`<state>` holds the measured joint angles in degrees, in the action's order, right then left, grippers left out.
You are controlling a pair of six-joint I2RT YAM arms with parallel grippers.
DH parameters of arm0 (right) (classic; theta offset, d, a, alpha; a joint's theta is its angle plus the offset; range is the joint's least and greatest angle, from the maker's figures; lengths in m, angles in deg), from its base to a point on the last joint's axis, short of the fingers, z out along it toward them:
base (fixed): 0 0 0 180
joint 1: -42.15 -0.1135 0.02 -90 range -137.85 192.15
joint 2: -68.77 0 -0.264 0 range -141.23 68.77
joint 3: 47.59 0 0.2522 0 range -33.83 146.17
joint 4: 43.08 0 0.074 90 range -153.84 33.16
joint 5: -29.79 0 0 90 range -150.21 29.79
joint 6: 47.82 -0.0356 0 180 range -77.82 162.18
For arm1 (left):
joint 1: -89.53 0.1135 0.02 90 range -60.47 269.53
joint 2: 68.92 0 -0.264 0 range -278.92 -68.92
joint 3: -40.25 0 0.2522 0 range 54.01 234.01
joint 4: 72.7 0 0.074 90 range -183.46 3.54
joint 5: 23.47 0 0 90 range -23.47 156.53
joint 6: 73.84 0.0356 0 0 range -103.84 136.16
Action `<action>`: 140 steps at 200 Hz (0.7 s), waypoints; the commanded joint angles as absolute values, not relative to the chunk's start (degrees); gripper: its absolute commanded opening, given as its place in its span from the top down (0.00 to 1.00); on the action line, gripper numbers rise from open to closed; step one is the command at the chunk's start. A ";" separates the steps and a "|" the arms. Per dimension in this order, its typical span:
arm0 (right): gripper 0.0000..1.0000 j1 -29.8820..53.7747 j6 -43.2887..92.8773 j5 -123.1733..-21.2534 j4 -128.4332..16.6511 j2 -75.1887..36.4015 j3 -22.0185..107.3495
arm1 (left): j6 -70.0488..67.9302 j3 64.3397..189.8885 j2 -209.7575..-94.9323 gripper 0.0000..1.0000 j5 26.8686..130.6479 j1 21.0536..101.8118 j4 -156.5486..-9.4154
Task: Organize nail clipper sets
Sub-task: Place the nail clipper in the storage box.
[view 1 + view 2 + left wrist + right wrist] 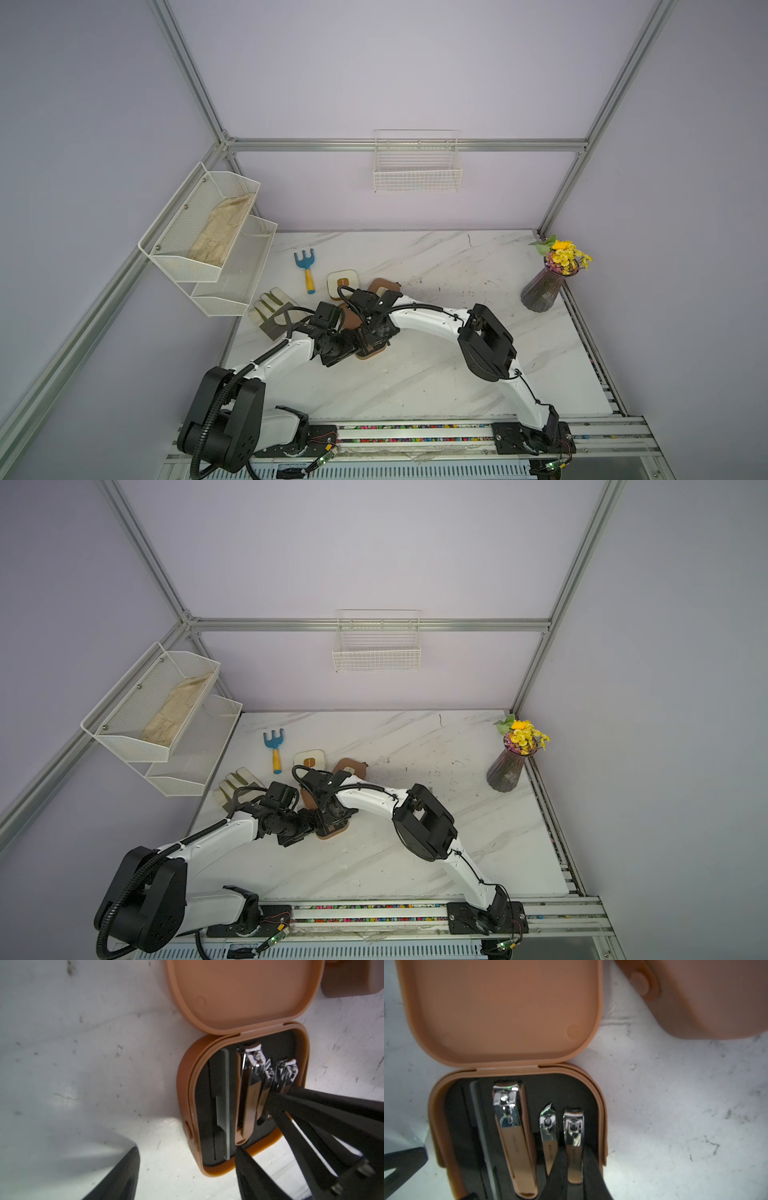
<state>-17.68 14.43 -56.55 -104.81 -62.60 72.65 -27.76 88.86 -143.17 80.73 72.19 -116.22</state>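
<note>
Top view: seemingly marble tabletop (457,374), scuffed

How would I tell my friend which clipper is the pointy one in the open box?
On the marble table, find the open brown case. In its black lining, the pointy clipper lies between the long clipper and the short clipper at the right claw. Only its tip is cut slanted to a point.
</note>
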 commanded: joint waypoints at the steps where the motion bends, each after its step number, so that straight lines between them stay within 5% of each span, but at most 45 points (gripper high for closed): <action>1: 0.90 -19.11 14.32 -59.71 -110.10 -72.66 67.38 | -27.78 90.31 -143.97 0.29 81.13 71.95 -115.94; 140: 0.82 -19.29 15.11 -57.88 -113.33 -72.86 70.49 | -28.22 90.31 -144.15 0.29 80.94 71.78 -115.91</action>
<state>-18.32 15.46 -54.65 -107.65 -64.52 74.81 -27.78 88.86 -143.28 80.70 72.14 -116.11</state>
